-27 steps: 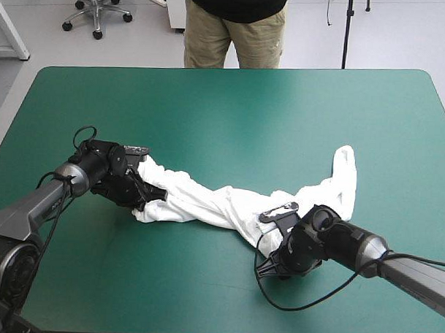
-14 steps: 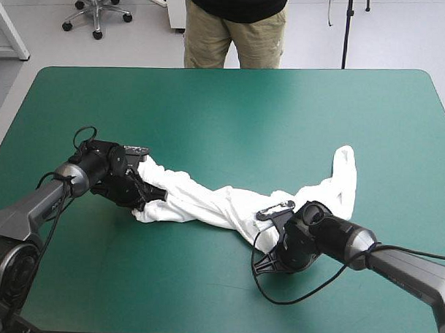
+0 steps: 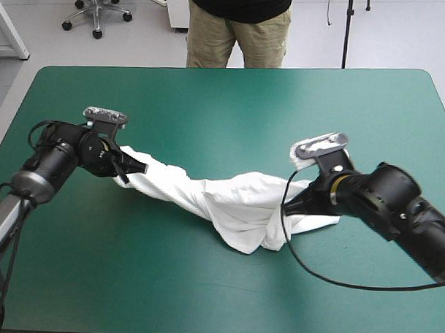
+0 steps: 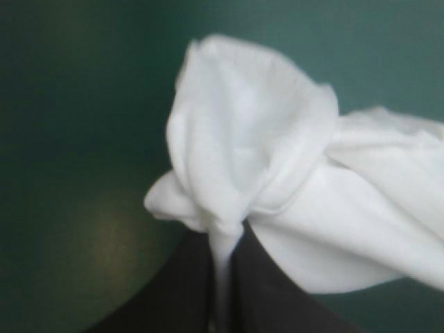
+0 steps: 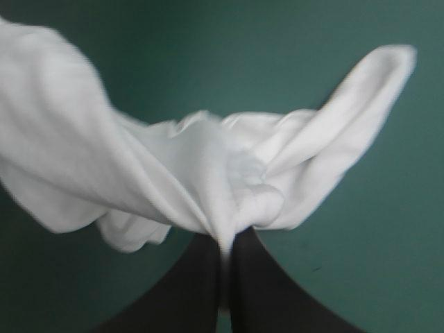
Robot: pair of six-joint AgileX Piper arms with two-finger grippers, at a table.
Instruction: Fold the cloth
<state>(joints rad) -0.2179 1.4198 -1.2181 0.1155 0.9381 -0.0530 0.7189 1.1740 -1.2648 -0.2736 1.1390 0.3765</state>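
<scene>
The white T-shirt (image 3: 221, 203) hangs bunched in a sagging band between both arms, lifted over the teal-green table (image 3: 232, 108). My left gripper (image 3: 126, 167) is shut on its left end. In the left wrist view the black fingers (image 4: 187, 291) pinch a bunch of T-shirt (image 4: 243, 139) that bulges ahead of them. My right gripper (image 3: 303, 202) is shut on the right end. Seen from the right wrist, cloth folds (image 5: 208, 173) spread out from the pinched gripper (image 5: 225, 267), one lobe (image 5: 361, 104) reaching off to one side. The lowest fold (image 3: 245, 240) droops near the table.
A black cable (image 3: 307, 257) loops over the table in front of the right arm. A person's legs stand beyond the far edge, away from the tabletop. Bare teal-green cover (image 3: 131, 280) lies in front and behind the shirt.
Both grippers have risen and moved toward the table's far side, lifting the T-shirt off the table. The sleeve end that lay far right has been gathered in toward the right gripper.
</scene>
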